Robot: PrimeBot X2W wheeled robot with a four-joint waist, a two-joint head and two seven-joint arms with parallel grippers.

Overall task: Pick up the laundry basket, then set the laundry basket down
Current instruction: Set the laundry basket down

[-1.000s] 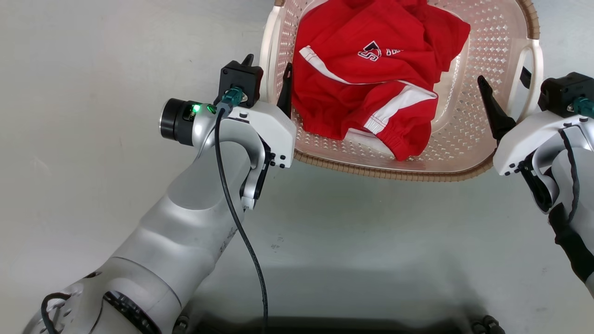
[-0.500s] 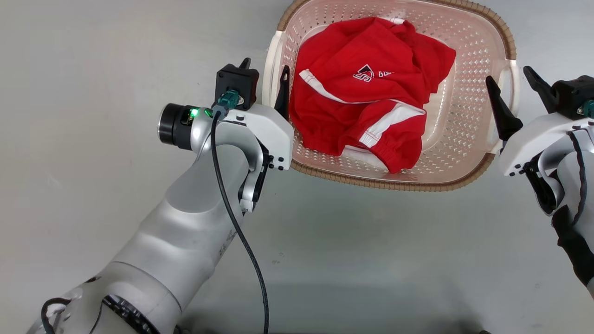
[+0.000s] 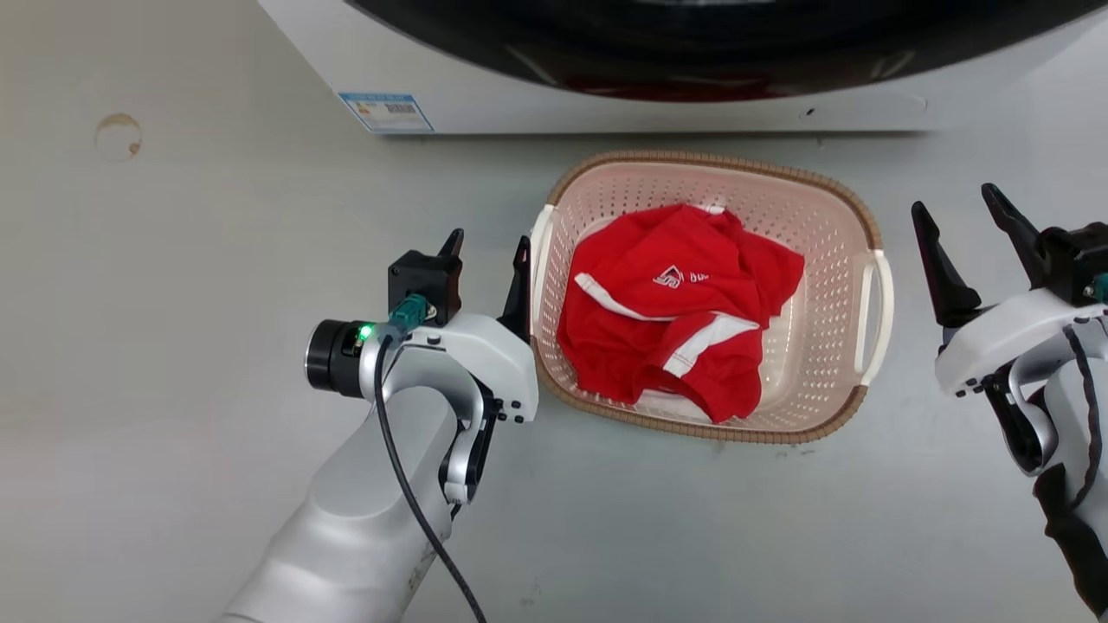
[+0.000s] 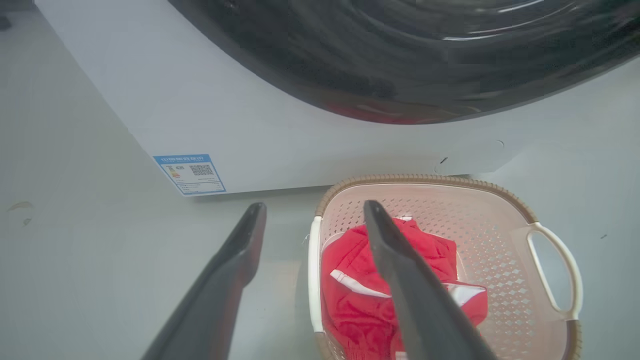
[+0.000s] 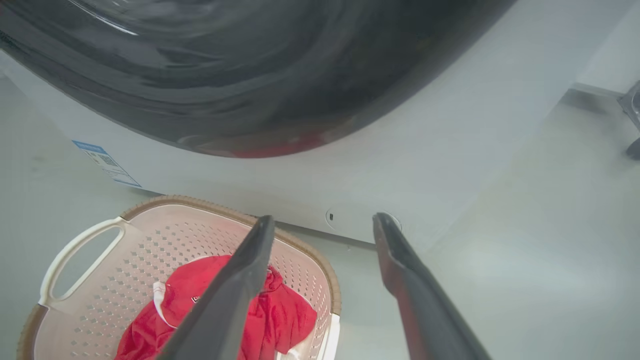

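Note:
The laundry basket [image 3: 822,251], pale pink with a brown rim, rests on the grey floor in front of a washing machine. A red garment [image 3: 684,311] with white stripes lies inside it. My left gripper [image 3: 489,247] is open just left of the basket's white left handle [image 3: 541,260], its inner finger close beside it. In the left wrist view the left gripper [image 4: 314,207] hangs above that handle [image 4: 314,280], holding nothing. My right gripper [image 3: 952,203] is open to the right of the right handle [image 3: 874,311], apart from it. The right wrist view has the right gripper [image 5: 324,220] beside the basket [image 5: 150,235].
The white washing machine [image 3: 606,86] with its dark round door stands right behind the basket, a blue label [image 3: 385,111] on its lower left. A round stain [image 3: 117,137] marks the floor at far left. Bare floor lies on both sides and in front.
The camera has pulled back, so the basket looks smaller and the washing machine has come into view. Both grippers, which straddled the handles, now stand outside them.

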